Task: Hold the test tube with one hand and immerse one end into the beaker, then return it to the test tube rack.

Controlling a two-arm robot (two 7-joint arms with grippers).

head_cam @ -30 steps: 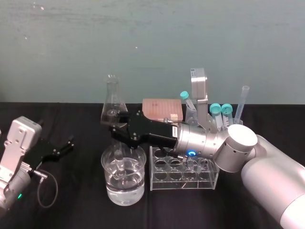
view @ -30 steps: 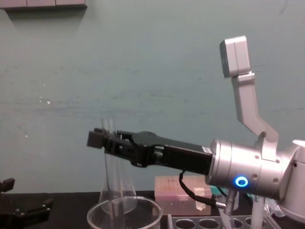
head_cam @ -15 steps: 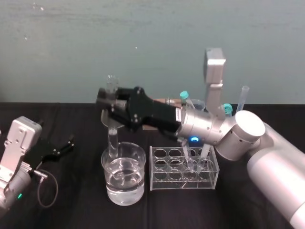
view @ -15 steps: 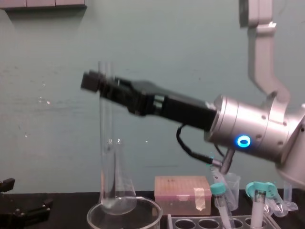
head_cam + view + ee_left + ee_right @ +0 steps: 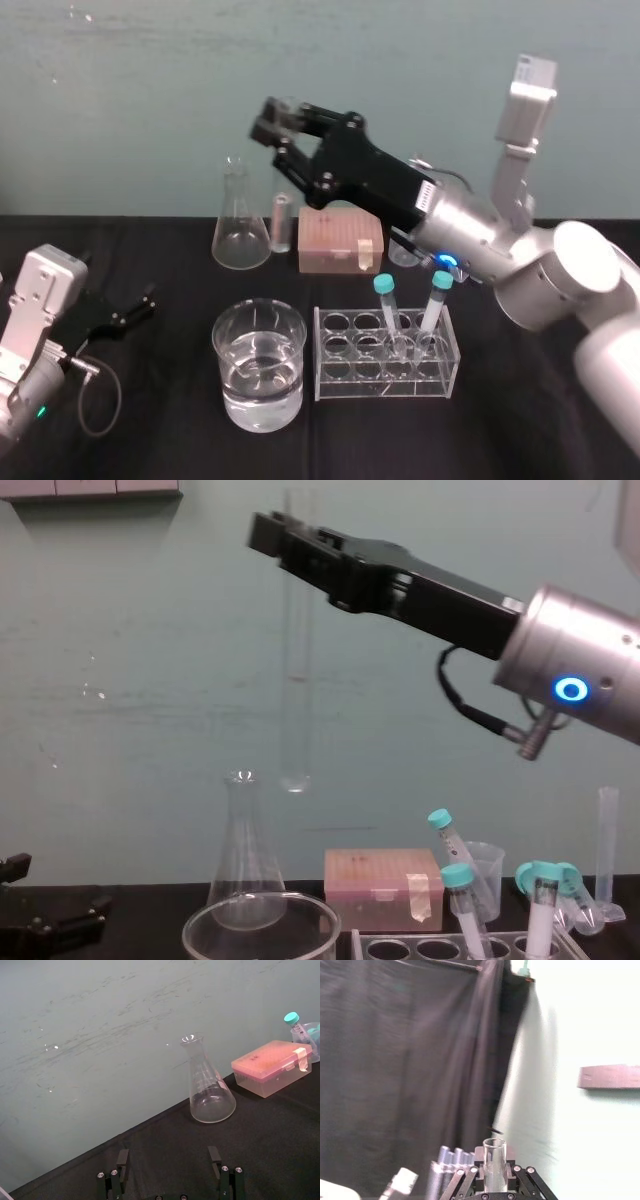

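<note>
The right gripper (image 5: 290, 540) is lifting the test tube (image 5: 296, 680) out of the beaker (image 5: 262, 897), carrying it upward and rightward; the tube's rounded end is now hanging well above it.

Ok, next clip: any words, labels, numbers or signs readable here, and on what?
No text reads clearly.
The white label on the black body of the right gripper, raised high holding the long clear glass test tube: too small to read.
Faint marks on the clear conical glass flask: too blurred to read.
The pale tape on the pink plastic box: no writing visible.
Nothing lettered on the left gripper, parked low at the left, fingers open.
</note>
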